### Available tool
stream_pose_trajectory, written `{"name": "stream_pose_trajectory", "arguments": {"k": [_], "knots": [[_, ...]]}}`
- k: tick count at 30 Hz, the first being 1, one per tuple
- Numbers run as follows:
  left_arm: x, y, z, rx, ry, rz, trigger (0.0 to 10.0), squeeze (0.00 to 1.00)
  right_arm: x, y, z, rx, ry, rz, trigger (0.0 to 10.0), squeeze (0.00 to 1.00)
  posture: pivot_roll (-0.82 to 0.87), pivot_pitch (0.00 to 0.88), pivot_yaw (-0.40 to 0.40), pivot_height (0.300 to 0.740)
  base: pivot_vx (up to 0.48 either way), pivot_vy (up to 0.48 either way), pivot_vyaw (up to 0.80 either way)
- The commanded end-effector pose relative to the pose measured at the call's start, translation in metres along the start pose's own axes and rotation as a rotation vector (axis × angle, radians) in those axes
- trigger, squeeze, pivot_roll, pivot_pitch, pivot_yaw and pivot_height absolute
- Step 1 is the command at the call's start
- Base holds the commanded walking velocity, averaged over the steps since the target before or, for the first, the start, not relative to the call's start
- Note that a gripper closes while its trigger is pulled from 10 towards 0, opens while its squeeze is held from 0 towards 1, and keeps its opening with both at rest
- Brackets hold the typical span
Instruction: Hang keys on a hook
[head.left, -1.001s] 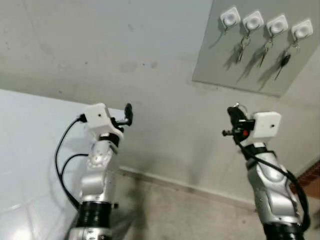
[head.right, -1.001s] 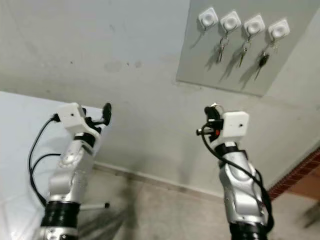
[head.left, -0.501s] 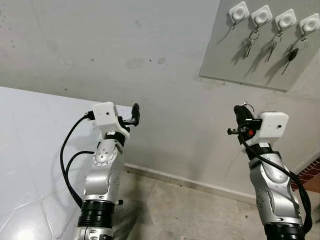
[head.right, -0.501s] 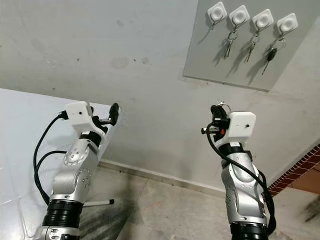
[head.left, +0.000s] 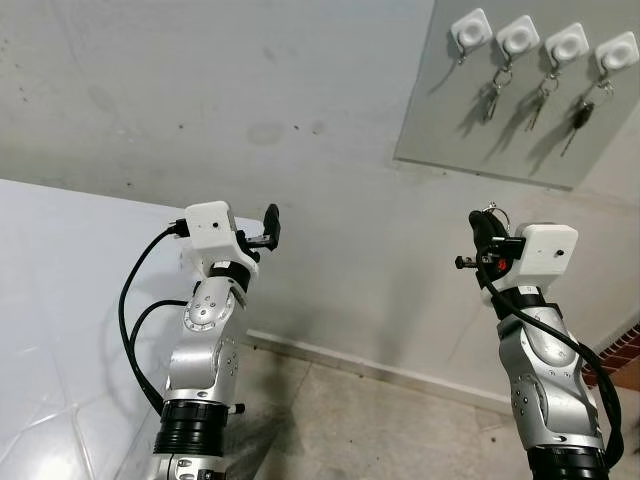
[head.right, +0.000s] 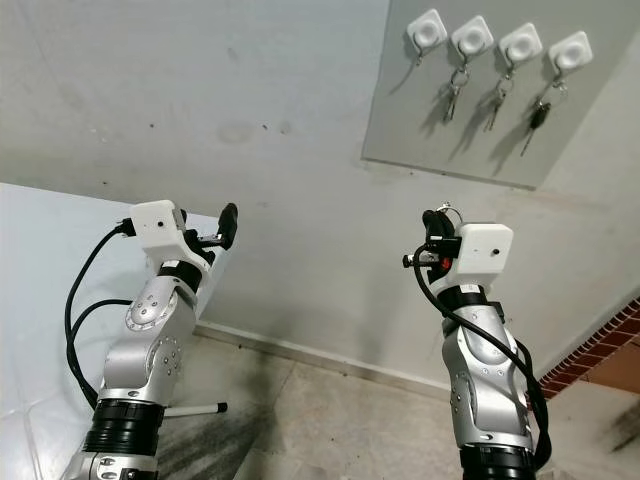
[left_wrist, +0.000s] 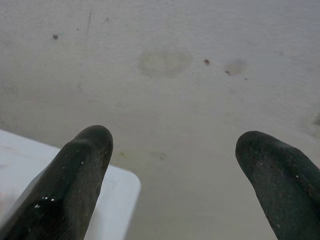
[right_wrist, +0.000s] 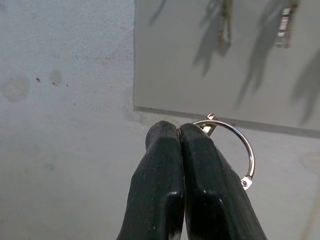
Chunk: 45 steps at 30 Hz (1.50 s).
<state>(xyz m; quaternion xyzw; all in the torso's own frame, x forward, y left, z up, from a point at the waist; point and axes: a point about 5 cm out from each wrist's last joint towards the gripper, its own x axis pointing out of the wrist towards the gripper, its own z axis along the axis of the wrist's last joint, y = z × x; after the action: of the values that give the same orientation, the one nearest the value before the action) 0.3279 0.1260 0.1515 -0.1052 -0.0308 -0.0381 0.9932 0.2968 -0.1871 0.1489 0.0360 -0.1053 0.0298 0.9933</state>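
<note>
**Key ring held below the hook board**

Head view: a grey board (head.left: 505, 95) on the wall carries four white hooks; the leftmost hook (head.left: 470, 29) is bare, three hold keys. The right gripper (head.left: 487, 232) sits below the board, slightly right of that bare hook, so the hook lies up and a little left. The left gripper (head.left: 270, 224) is much farther away.

Right wrist view: fingers pressed together, pinching a key ring (right_wrist: 235, 150) that arcs sideways.

Left wrist view: fingers (left_wrist: 82, 165) spread, empty
</note>
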Motion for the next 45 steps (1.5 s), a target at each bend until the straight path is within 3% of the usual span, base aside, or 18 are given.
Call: {"name": "stream_pose_trajectory", "arguments": {"k": [1,5,24,36,41,45], "knots": [[0.000,-0.003,0.002,0.005,-0.003,-0.021,10.0,0.00,0.002,0.000,0.006,0.004,-0.027,0.003,10.0,0.00,-0.03,0.000,-0.060,0.740,0.480,0.000,0.00],[0.001,-0.004,0.002,0.005,0.002,-0.017,10.0,0.00,0.002,0.000,0.006,0.004,-0.026,0.006,10.0,0.00,-0.03,0.000,-0.061,0.740,0.457,0.000,0.00],[0.000,-0.010,0.004,0.000,-0.003,-0.032,10.0,0.00,0.002,0.003,0.004,0.013,-0.014,0.027,10.0,0.00,-0.03,0.000,-0.064,0.740,0.000,0.000,0.00],[0.001,-0.036,0.012,0.049,-0.024,-0.168,10.0,0.00,0.016,0.014,0.007,0.028,-0.025,0.125,10.0,0.00,-0.03,0.000,-0.070,0.740,0.000,0.000,0.00],[0.001,-0.054,0.017,0.085,-0.036,-0.279,10.0,0.00,0.030,0.024,0.015,0.043,-0.053,0.196,10.0,0.00,-0.02,0.000,-0.074,0.740,0.000,0.000,0.00],[0.001,-0.060,0.023,0.084,-0.050,-0.322,10.0,0.00,0.040,0.033,0.022,0.068,-0.079,0.260,10.0,0.00,-0.02,0.000,-0.072,0.740,0.000,0.000,0.00]]}}
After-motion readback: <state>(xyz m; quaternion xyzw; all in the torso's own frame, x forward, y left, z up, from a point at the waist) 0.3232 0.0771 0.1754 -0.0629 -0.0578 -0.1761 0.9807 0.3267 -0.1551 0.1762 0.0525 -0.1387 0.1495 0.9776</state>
